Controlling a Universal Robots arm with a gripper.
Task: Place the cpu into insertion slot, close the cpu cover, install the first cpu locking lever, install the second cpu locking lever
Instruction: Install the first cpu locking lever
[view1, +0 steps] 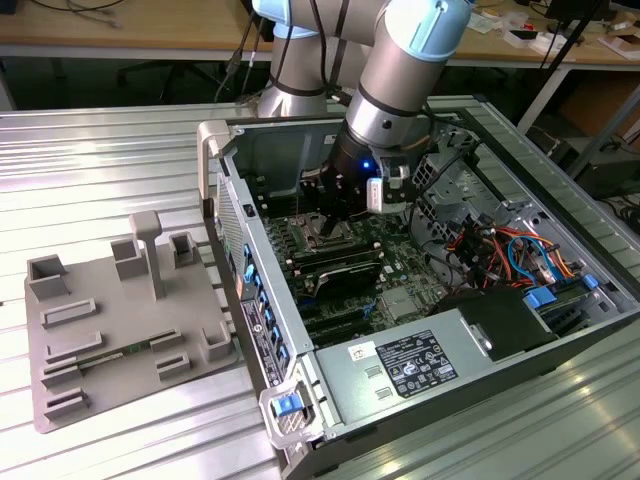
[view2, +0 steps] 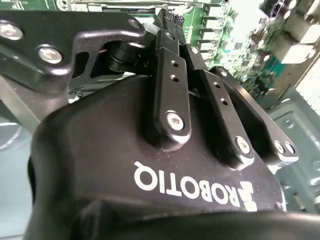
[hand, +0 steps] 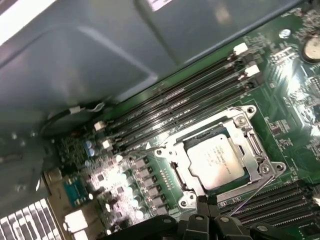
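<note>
- The end effector (view1: 330, 228) is hovering low inside an open computer case (view1: 560, 340) on a metal desk (view1: 100, 160); it is closed.
- The cpu (hand: 216, 160) is sitting in the insertion slot (hand: 176, 176), with the cpu cover (hand: 248, 172) lying flat around it.
</note>
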